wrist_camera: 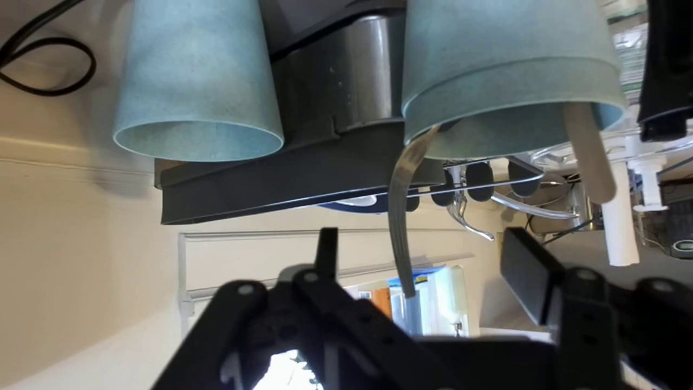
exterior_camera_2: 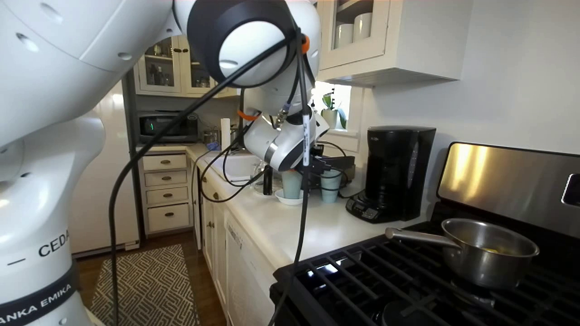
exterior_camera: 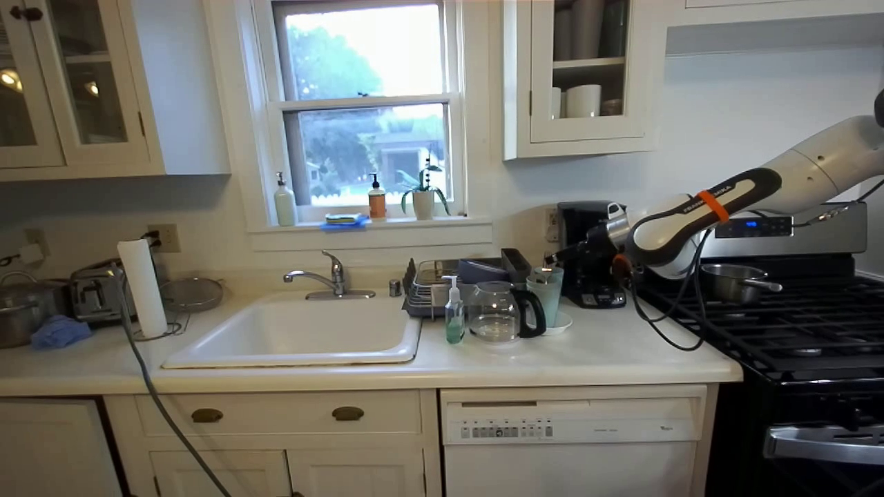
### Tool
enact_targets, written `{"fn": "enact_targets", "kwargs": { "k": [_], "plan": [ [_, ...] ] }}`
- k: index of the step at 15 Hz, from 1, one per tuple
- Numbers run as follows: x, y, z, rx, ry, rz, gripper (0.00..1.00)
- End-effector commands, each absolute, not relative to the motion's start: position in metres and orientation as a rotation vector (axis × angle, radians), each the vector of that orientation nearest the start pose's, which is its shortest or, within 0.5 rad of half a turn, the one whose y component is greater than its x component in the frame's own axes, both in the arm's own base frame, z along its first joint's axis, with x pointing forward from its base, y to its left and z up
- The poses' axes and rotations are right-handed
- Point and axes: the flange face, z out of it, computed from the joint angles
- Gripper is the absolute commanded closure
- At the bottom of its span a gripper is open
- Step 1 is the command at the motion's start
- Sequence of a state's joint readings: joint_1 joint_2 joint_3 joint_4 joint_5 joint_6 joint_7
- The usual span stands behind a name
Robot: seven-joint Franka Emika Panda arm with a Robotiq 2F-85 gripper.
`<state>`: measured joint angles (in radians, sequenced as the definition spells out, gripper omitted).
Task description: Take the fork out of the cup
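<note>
The wrist view stands upside down. The cup (wrist_camera: 509,70) is a pale green tumbler on the right there; it stands on a white saucer in an exterior view (exterior_camera_2: 292,184) and behind the jug in an exterior view (exterior_camera: 547,304). The fork (wrist_camera: 398,227) leans out over its rim, tines outward. A beige flat handle (wrist_camera: 590,157) also sticks out of this cup. My gripper (wrist_camera: 425,259) is open, and the fork's tines show between its fingers without visible contact. In an exterior view my gripper (exterior_camera: 551,261) is just above the cup; arm and cables partly cover it elsewhere.
A second pale green cup (wrist_camera: 197,92) stands beside the first, towards the coffee maker (exterior_camera_2: 394,176). A glass jug (exterior_camera: 494,314), soap bottle (exterior_camera: 454,314) and dish rack (exterior_camera: 428,286) are close by. A pot (exterior_camera_2: 489,258) sits on the stove. Loose cables hang from the arm.
</note>
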<state>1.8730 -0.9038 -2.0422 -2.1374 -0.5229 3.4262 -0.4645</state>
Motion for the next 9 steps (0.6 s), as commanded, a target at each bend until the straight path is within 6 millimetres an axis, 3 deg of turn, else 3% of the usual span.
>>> {"fn": "enact_targets", "kwargs": {
  "k": [1,3,9],
  "plan": [
    [0.6148,-0.1339,0.2973,-2.467,-0.391,-1.544,0.34],
    [0.6175,-0.1349,0.2933,-2.478,-0.388,-1.543,0.37],
    [0.6212,-0.1343,0.2929,-2.474,-0.392,-1.577,0.91]
  ]
}}
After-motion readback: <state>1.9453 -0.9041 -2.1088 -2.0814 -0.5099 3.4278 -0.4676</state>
